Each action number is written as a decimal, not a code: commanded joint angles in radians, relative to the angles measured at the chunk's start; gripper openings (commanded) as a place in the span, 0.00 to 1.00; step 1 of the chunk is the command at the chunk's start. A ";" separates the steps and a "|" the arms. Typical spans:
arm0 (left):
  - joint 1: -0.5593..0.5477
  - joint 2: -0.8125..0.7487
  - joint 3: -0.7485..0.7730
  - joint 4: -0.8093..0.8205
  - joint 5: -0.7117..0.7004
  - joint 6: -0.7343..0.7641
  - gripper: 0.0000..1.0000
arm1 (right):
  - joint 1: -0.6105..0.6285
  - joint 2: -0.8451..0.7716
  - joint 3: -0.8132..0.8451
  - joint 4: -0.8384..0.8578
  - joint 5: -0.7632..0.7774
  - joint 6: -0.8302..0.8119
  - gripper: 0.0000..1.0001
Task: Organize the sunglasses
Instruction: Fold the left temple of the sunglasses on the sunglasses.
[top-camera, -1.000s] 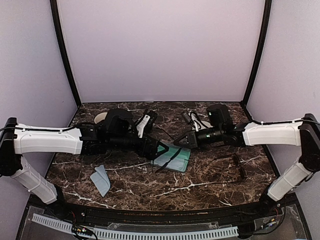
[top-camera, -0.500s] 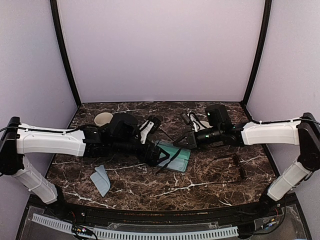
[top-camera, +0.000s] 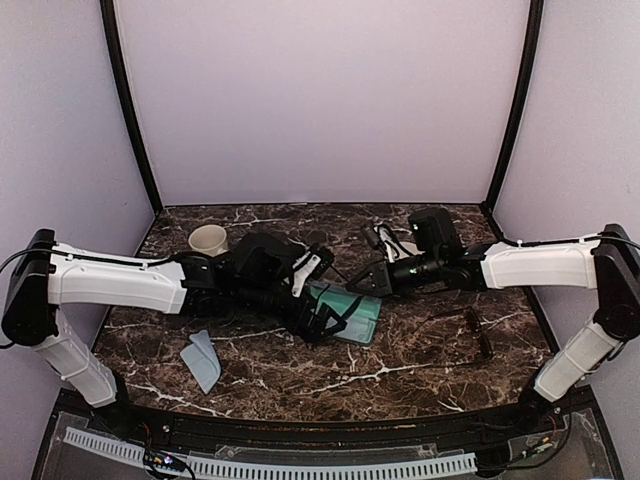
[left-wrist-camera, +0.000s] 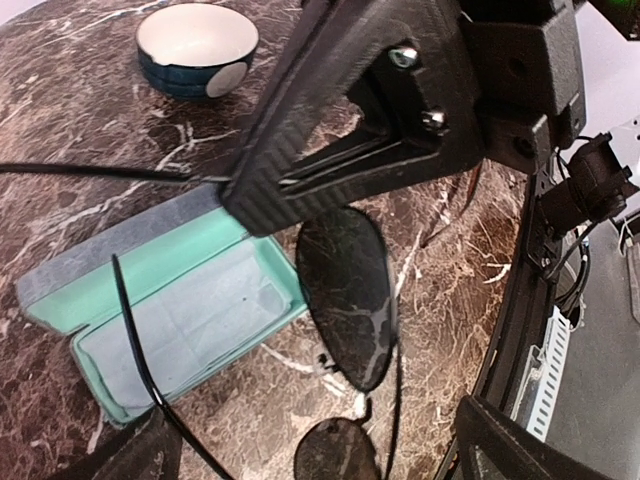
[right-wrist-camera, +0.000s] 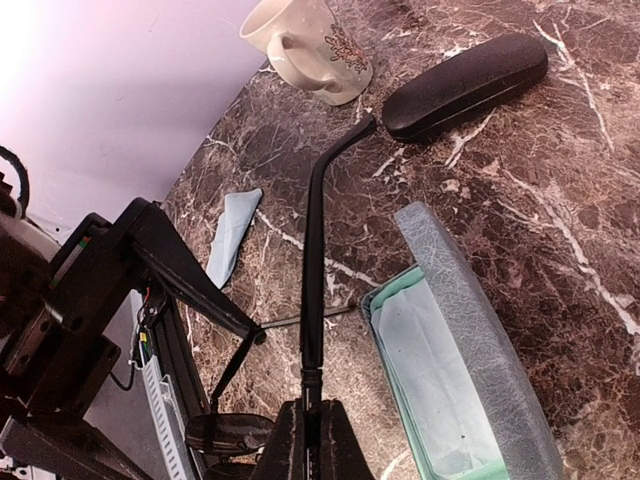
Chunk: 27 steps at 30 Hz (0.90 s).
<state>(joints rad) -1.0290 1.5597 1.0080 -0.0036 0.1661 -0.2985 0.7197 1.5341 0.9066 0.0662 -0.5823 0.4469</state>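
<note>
1. The right hand (right-wrist-camera: 305, 432) is clenched on one slim temple of a pair of sunglasses (left-wrist-camera: 345, 290). The temple runs straight out from its fingertips toward the left arm.
2. The left hand (left-wrist-camera: 320, 455) is spread wide and grasps nothing. In its wrist view the two dark lenses sit one beyond the other in the gap between its fingers, so the frame's long axis runs along the hand's reach, not across it.
3. The open case (left-wrist-camera: 110, 250), lined in teal, lies on the counter (top-camera: 400, 370) between the two hands. It is just beside the lenses, on the left hand's left.
4. The case's long axis looks roughly crosswise to the frame's. The free temple (left-wrist-camera: 130, 340) sweeps unfolded over the lining. I judge the pair must be turned and folded before it will lie inside.
5. The left hand is the nearer one for that. Closing where it is would likely pinch the nearer lens or the bridge.
6. Whether the lower lens touches the counter or hangs just above it, I cannot tell from these views.
7. A second pair (top-camera: 468, 322) lies on the counter well apart from both hands, on the right arm's side.
</note>
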 joint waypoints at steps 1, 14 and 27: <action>-0.025 0.038 0.067 -0.034 0.039 0.032 0.96 | 0.003 0.001 0.027 0.034 0.005 0.014 0.00; -0.053 0.070 0.112 -0.130 -0.077 0.150 0.71 | 0.003 0.005 0.017 0.036 0.006 0.027 0.00; -0.075 0.074 0.115 -0.120 -0.114 0.214 0.43 | 0.003 0.017 0.020 0.039 0.003 0.029 0.00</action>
<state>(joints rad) -1.0992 1.6512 1.0992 -0.1207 0.0685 -0.1089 0.7197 1.5459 0.9066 0.0677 -0.5793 0.4698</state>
